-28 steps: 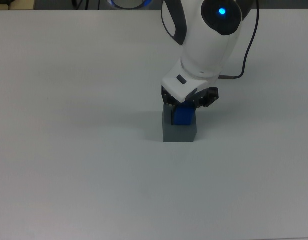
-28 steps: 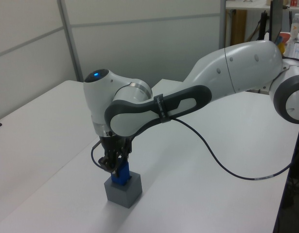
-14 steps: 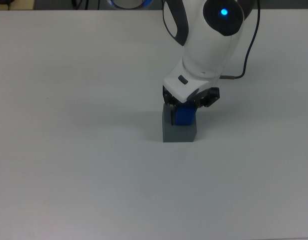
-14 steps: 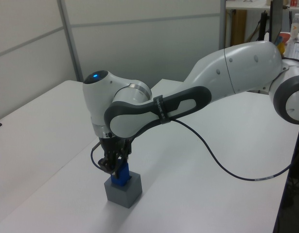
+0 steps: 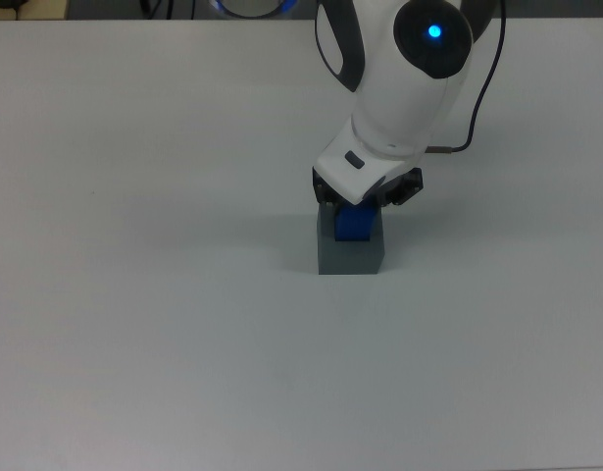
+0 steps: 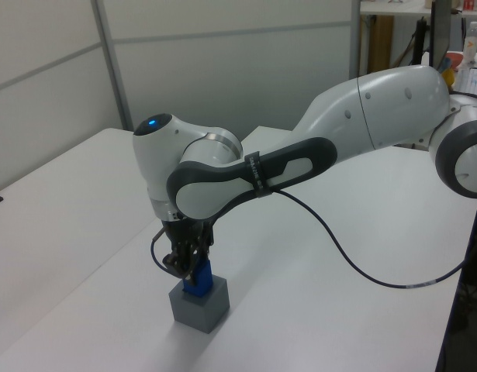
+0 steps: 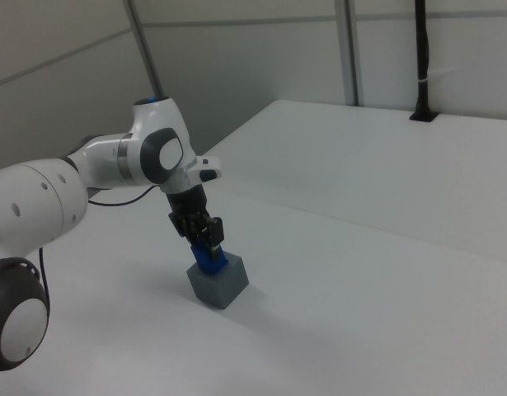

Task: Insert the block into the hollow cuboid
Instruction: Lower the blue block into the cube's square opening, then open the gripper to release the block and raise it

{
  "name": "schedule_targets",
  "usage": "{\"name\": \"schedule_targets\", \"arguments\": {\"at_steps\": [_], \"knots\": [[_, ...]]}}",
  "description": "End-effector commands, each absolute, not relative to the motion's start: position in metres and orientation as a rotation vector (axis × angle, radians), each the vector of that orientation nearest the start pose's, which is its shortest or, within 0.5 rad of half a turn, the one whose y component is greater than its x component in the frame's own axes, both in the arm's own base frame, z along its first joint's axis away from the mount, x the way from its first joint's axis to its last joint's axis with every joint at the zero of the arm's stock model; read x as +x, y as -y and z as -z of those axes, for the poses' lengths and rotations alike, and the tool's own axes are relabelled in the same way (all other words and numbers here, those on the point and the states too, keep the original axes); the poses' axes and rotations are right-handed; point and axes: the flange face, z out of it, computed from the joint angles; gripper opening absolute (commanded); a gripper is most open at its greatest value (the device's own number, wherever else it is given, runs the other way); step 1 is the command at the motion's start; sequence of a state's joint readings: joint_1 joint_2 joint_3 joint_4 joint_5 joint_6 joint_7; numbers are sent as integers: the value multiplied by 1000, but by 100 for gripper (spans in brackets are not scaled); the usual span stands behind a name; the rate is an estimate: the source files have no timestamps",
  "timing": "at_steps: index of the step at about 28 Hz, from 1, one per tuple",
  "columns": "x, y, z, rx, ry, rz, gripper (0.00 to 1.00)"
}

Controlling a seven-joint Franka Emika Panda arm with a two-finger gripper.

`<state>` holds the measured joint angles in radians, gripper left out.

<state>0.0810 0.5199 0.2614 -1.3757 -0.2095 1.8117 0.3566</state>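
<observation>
The tool [image 5: 355, 203] shifts a touch toward the top view's left compared with a second ago, and the block [image 5: 354, 224] goes with it, now sitting lower and more squarely over the hollow cuboid [image 5: 351, 253]. In the left view the hollow cuboid [image 6: 199, 304] looks nudged slightly to the left view's right as well. Here we are, then: the block [image 6: 198, 281] is standing upright with its lower end down in the grey recess and its upper part poking out above the rim. The tool [image 6: 188, 271] is closed on the block, fingers pinching its upper end from either side, and the arm leans in over the white tabletop [image 5: 134, 294].

From the right view, the block [image 7: 208, 256] looks a little tilted against the hollow cuboid [image 7: 218, 280], so I'd judge the insertion as partly done, not yet seated.

How will it handle? It looks like a small, rigid, light piece with plain smooth faces, so it could slip if the pinch is loose, but nothing here seems fragile. The hold on the top portion of the two opposite side faces is the right one, leaving the lower end free to enter the recess. The hollow cuboid seems light too and stands loose on the tabletop, so any sideways push from a jammed block could slide it along. Straight down and gently is the call.
</observation>
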Motion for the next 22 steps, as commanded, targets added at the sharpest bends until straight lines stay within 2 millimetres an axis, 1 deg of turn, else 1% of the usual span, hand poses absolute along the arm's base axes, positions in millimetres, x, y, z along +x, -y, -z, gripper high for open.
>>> {"name": "schedule_targets", "arguments": {"at_steps": [1,4,5,6,7,8,9,14,17,19,20,22], "knots": [[670,-182,-417,-3256,65,-100,36],[670,-182,-417,-3256,65,-100,36],[670,-182,-417,-3256,62,-100,40],[670,-182,-416,-3256,60,-103,51],[670,-182,-416,-3257,48,-102,70],[670,-183,-416,-3255,42,-100,93],[670,-183,-416,-3255,42,-100,100],[669,-182,-421,-3255,36,-90,100],[665,-179,-444,-3252,19,-47,100],[661,-174,-453,-3257,7,-54,100],[655,-167,-468,-3261,-13,-48,100],[648,-160,-485,-3263,-28,-29,100]]}}
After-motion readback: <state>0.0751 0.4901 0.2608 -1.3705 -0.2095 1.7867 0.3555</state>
